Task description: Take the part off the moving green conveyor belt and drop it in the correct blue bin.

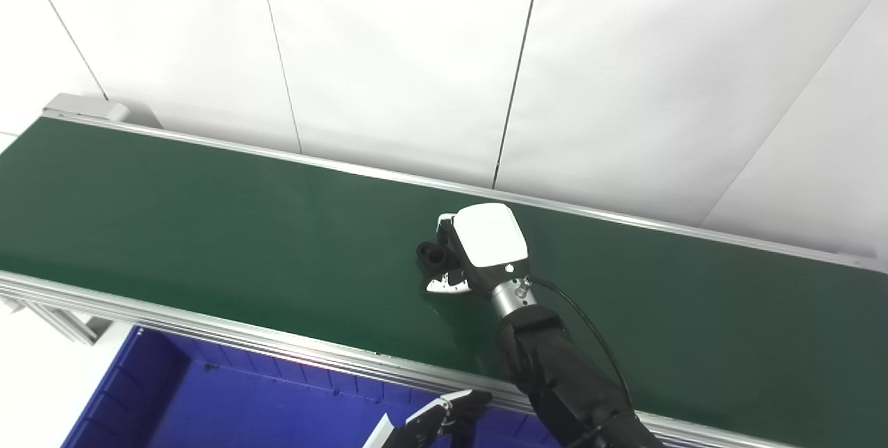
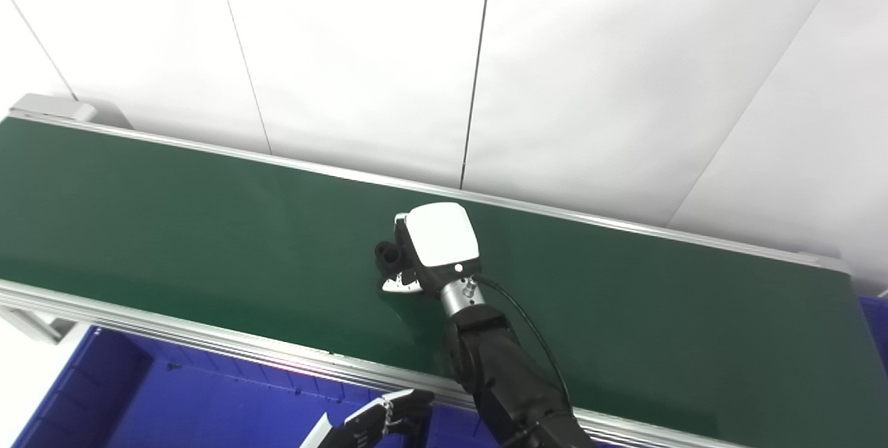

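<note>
A small black cylindrical part [image 1: 433, 254] lies on the green conveyor belt [image 1: 208, 226] near its middle. My right hand [image 1: 479, 247] is down on the belt with its white back toward the camera and its fingers curled around the part; its thumb tip [image 1: 444, 286] is on the near side of the part. Most of the fingers are hidden under the hand. It also shows in the right eye view [image 2: 433, 243], with the part [image 2: 388, 254] at its left. My left hand [image 1: 437, 420] hangs low at the bottom edge over the blue bin [image 1: 229, 399], holding nothing.
The belt's metal rail [image 1: 208, 326] runs along the near side, between the belt and the bin. A white panel wall [image 1: 444, 53] stands right behind the belt. A sliver of another blue bin [image 2: 877, 309] shows at the far right.
</note>
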